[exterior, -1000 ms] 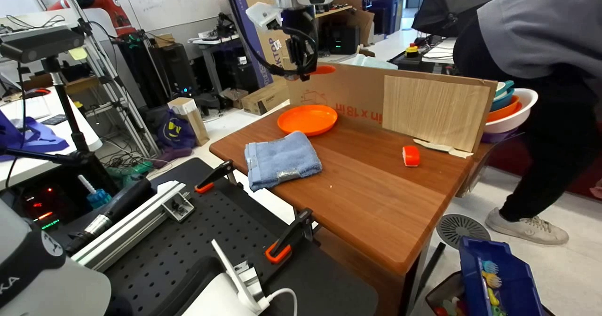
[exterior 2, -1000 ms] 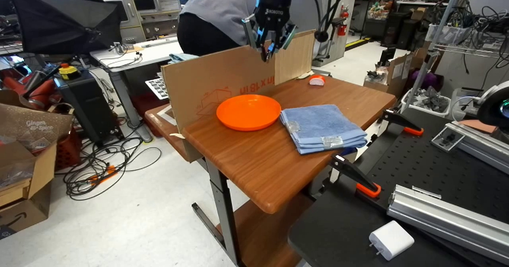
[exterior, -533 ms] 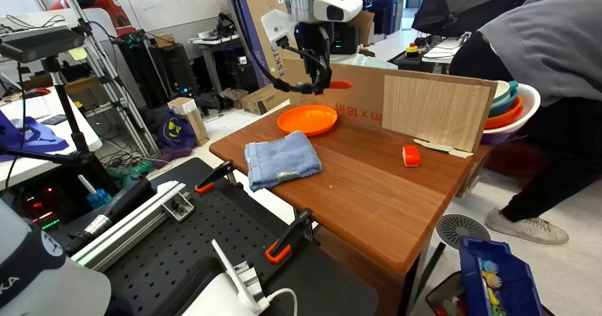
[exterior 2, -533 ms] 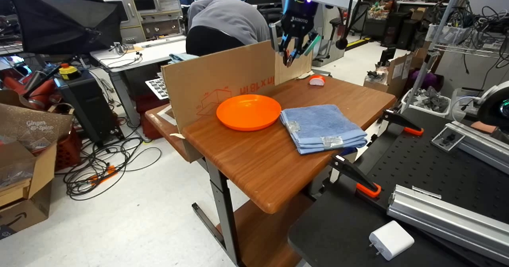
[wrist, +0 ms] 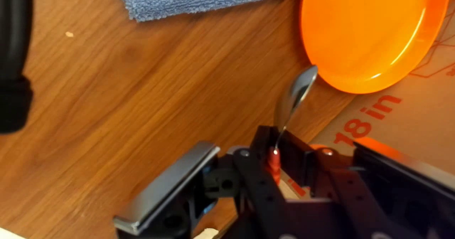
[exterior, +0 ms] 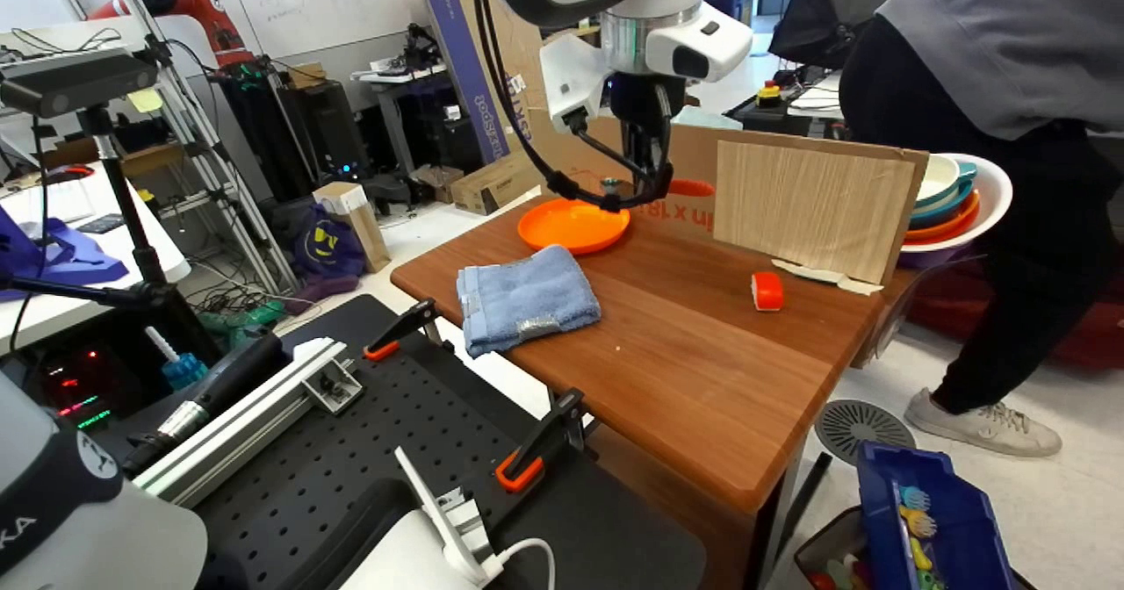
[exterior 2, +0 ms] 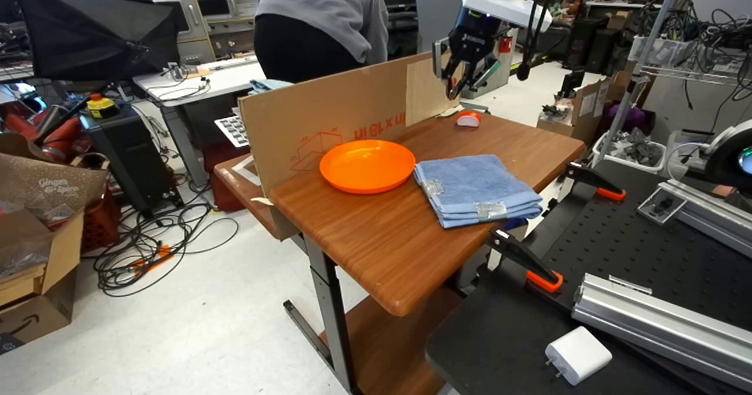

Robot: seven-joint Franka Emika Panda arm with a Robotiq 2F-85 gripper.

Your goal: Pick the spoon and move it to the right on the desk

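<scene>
- So the thing in play is a shiny silver metal spoon with a slim, glossy red handle.
- In the wrist view the bowl sits tilted, nearly edge-on, with a bright line down one rim and a dark reflection beside it. Its left side smears into blur.
- Bowl narrows to a thin neck, and there's a tiny glint where that meets the red. The handle looks kinda lumpy there, and the fingers cover part of it.
- In an exterior view the handle's far end pokes out past the arm's black cable, rounded and pretty much level.
- The black two-fingered Robotiq gripper has its tips pinched narrow on the spoon, about where neck meets handle.
- From where I'm standing, the spoon's up in the air over the large rectangular reddish-brown wooden desk, apart from the top.
- In the wrist view the bowl's tip overlaps the rim of a round, bright orange plate, but that plate sits down on the desk.
- Right beside the plate: a folded blue terry towel with silvery tape patches.
- Upright brown cardboard with red print runs along the desk, near a small red-and-white block.
</scene>
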